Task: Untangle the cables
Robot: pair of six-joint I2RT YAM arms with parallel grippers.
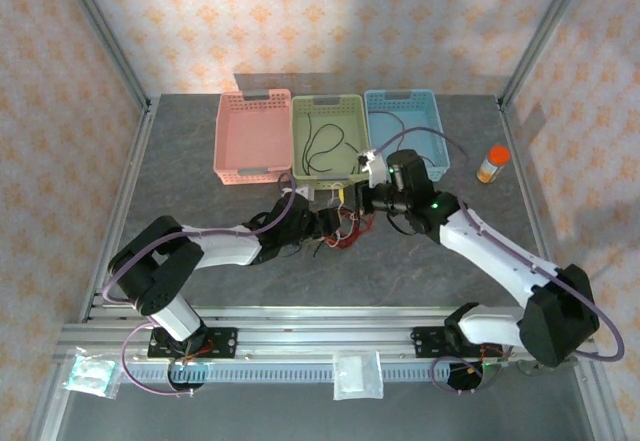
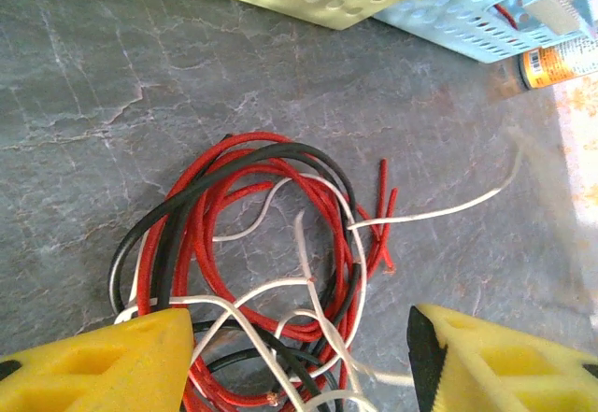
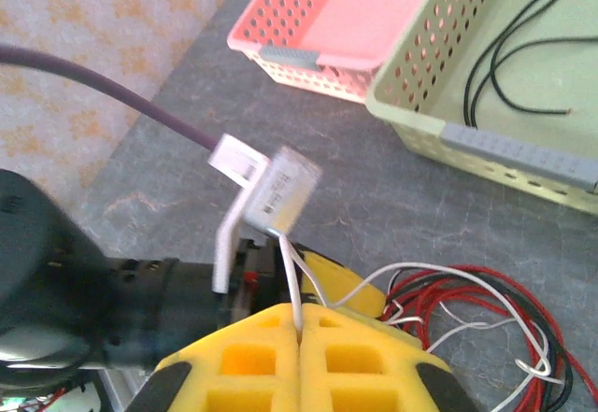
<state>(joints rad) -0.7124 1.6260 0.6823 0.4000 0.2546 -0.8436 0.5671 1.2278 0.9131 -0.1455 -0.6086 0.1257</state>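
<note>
We see the cables point(image 2: 271, 244) in a loose tangle of red, black and white loops on the grey table point(image 1: 200, 181), near its middle, at 6 o'clock from the green basket point(image 1: 345, 121). The left gripper point(image 2: 301, 323) stands partly open, its 2 yellow fingers at 5 and 7 o'clock of the tangle in the left wrist view. It clamps nothing, and we cannot tell whether a finger touches a strand. The right gripper point(image 3: 299, 323) has its 2 fingers pressed together on a white cable point(image 3: 295, 277), which runs up out of the pinch toward 12 o'clock. 1 black cable point(image 1: 320, 146) lies apart inside the green basket. The pink basket point(image 1: 252, 136) sits at 9 o'clock of the green one and the blue basket point(image 1: 405, 121) at 3 o'clock. An orange bottle point(image 1: 491, 164) stands at 3 o'clock of the blue basket.
</note>
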